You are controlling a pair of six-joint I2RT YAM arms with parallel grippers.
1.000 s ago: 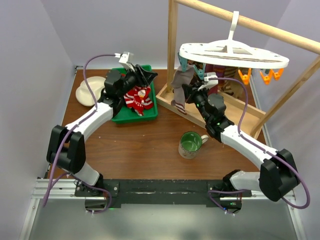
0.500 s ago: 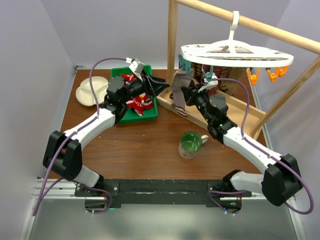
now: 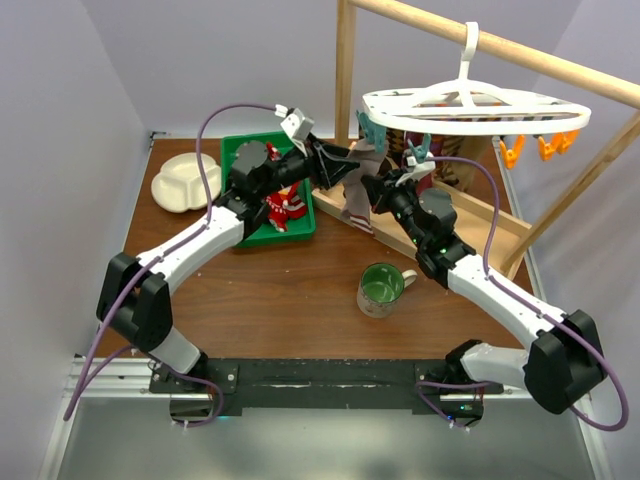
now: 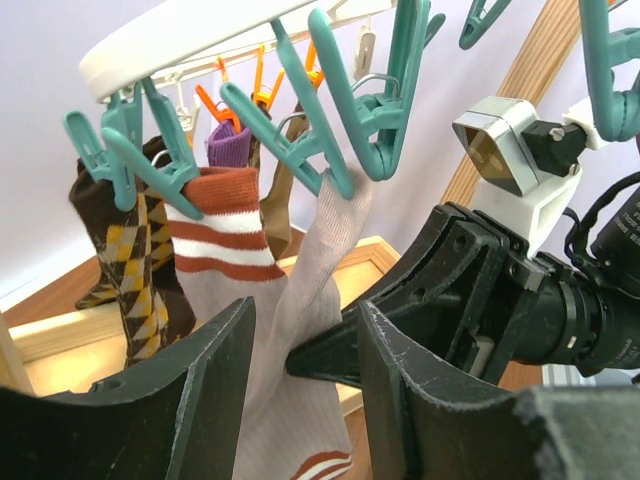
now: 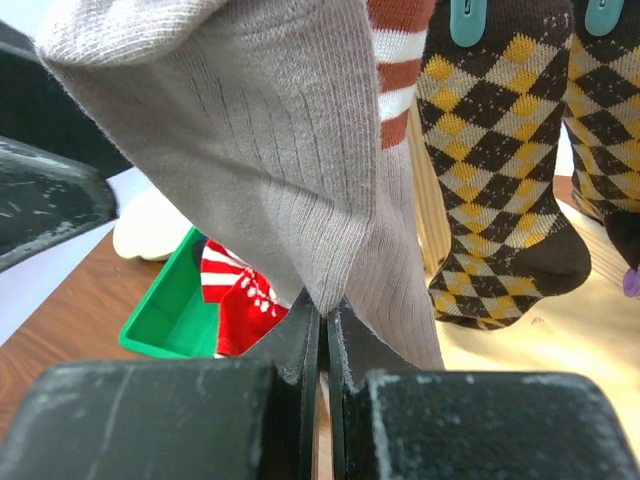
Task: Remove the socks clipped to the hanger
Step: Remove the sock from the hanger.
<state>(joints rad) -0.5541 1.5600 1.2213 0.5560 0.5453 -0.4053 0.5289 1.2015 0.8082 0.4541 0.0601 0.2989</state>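
The white oval hanger [image 3: 470,108] hangs from a wooden pole, with teal and orange clips on its rim. A teal clip [image 4: 330,120] holds a grey sock with rust stripes [image 4: 300,370] at the hanger's left end [image 3: 358,180]. My right gripper [image 5: 325,300] is shut on a fold of this sock [image 5: 280,150] from the right. My left gripper [image 4: 305,308] is open just left of the sock [image 3: 335,165], which shows between its fingers. Brown-cream checkered socks [image 5: 490,180] hang behind. A red-and-white sock [image 3: 280,205] lies in the green tray [image 3: 250,235].
A green mug [image 3: 382,288] stands mid-table. A cream plate [image 3: 182,183] lies at the far left. The wooden post [image 3: 345,80] and the frame's wooden base [image 3: 480,225] stand close behind both grippers. Orange clips [image 3: 530,148] hang at the hanger's right.
My left gripper has moved from over the green tray rightward and up to the grey sock. My right gripper has held on to the sock; the hanger shifted slightly.
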